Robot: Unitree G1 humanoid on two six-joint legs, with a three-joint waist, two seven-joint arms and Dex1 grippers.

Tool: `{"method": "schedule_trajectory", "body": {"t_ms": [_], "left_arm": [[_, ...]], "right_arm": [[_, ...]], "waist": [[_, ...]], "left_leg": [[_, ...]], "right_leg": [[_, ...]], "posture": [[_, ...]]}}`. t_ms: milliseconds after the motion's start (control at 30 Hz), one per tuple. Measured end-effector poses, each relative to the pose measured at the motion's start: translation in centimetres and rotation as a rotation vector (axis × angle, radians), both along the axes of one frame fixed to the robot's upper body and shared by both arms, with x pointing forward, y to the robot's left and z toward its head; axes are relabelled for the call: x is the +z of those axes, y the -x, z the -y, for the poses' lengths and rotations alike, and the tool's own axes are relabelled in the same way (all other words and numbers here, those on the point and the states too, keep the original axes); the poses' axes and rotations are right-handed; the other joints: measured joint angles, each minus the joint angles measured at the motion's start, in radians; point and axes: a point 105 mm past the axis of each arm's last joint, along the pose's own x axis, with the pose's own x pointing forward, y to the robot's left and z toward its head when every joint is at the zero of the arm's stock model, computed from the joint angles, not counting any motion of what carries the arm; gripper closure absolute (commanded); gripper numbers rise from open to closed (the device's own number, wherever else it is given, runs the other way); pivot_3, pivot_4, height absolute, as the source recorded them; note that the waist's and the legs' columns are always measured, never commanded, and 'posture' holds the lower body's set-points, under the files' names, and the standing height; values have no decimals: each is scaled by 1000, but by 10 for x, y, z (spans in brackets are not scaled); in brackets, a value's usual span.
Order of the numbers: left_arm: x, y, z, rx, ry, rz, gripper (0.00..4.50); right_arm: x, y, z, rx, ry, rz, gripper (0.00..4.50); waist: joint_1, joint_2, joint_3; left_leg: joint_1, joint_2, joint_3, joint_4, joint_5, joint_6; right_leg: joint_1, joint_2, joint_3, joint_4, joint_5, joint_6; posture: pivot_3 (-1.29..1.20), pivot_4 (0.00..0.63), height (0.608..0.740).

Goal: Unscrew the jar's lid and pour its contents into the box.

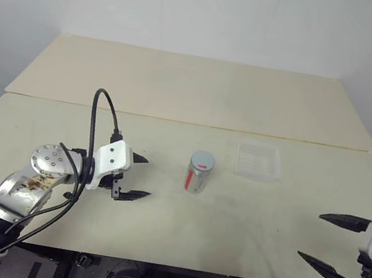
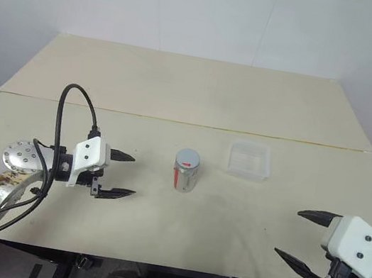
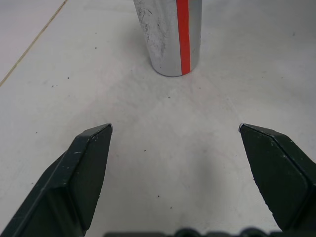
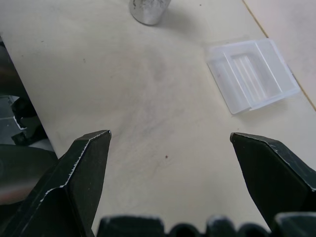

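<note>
Small silvery cylindrical jar with red stripe stands upright mid-table, silvery-grey lid on. Clear rectangular plastic box lies nearby. Left gripper and right gripper spread wide, empty, near the table's front edge.

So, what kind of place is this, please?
Probably a robot test room, not a home: a plain pale table against a bare white wall, holding just a jar and a clear plastic box.
</note>
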Motion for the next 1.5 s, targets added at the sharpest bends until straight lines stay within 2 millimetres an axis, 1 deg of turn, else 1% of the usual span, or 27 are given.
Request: {"method": "schedule_trajectory", "body": {"t_ms": [333,433,533,600,767,867,933,1067,1133,1167,1367,1500], "left_arm": [[0,1,1,-9,1,-6,19],[1,1,3,-10,37,-12,19],[5,-5,9,34,151,-8,19],[4,-8,13,64,203,6,19],[-14,-6,22,142,268,23,19],[-23,-3,34,179,340,-2,19],[-25,-3,41,208,344,14,19],[-29,-1,45,255,333,44,19],[-31,2,51,273,351,48,19],[-32,3,54,281,360,49,19],[-26,0,64,352,431,80,19],[-27,1,72,357,446,82,19]], "right_arm": [[-2,0,-3,5,-2,0,0],[0,-1,-3,-3,-10,15,0],[1,-4,-4,-9,-17,36,0],[2,-6,-6,-14,-31,49,0],[3,-12,-13,-30,-94,71,0],[4,-17,-17,-36,-109,86,0],[4,-18,-19,-38,-119,86,0],[1,-19,-24,-32,-138,78,0],[1,-19,-25,-30,-143,76,0],[0,-19,-26,-30,-145,77,0],[2,-24,-30,-35,-165,101,0],[1,-24,-31,-36,-168,102,0]], "waist": [[0,0,0],[0,0,0],[0,0,0],[0,0,0],[-4,0,0],[-3,0,0],[1,0,0],[1,0,0],[1,0,0],[1,0,0],[3,0,0],[5,0,0]], "left_leg": [[0,0,0,0,0,0],[0,0,0,0,0,0],[0,0,0,0,0,0],[0,0,0,0,0,0],[0,0,0,0,0,0],[0,0,-1,1,0,0],[0,0,-1,1,0,0],[0,0,-1,0,-1,1],[0,0,-1,1,-1,2],[0,0,-1,1,-3,5],[0,0,-1,1,-3,6],[0,0,-1,1,-3,6]], "right_leg": [[0,0,0,0,0,0],[0,0,0,0,0,0],[0,0,0,0,0,0],[0,0,0,0,0,0],[0,0,0,0,0,0],[1,-1,0,0,0,0],[1,-1,0,0,0,0],[0,-1,0,0,0,0],[0,-1,0,0,0,0],[1,-1,0,0,0,0],[1,-1,0,0,0,0],[0,-1,0,0,0,0]], "posture": [[0,150,740],[0,150,740],[0,150,740],[0,150,740],[0,150,740],[0,150,740],[0,150,740],[0,150,740],[0,150,740],[0,150,740],[0,150,740],[0,150,740]]}}
